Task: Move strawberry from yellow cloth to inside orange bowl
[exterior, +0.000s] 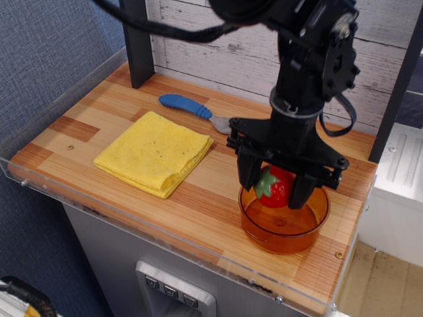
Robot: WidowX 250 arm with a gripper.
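My gripper (275,186) is shut on the red strawberry (275,186) with its green cap turned left. It holds the strawberry over the orange bowl (284,228), low enough that the fingertips dip at the rim; I cannot tell whether the fruit touches the bowl's floor. The bowl stands at the front right of the wooden table. The folded yellow cloth (154,152) lies bare at the left, well apart from the gripper. The bowl's tab handle is hidden behind the gripper.
A blue-handled spoon (192,105) lies at the back of the table (99,112), behind the cloth. A dark post (137,39) stands at the back left. A clear acrylic guard (99,205) edges the table's front and left sides.
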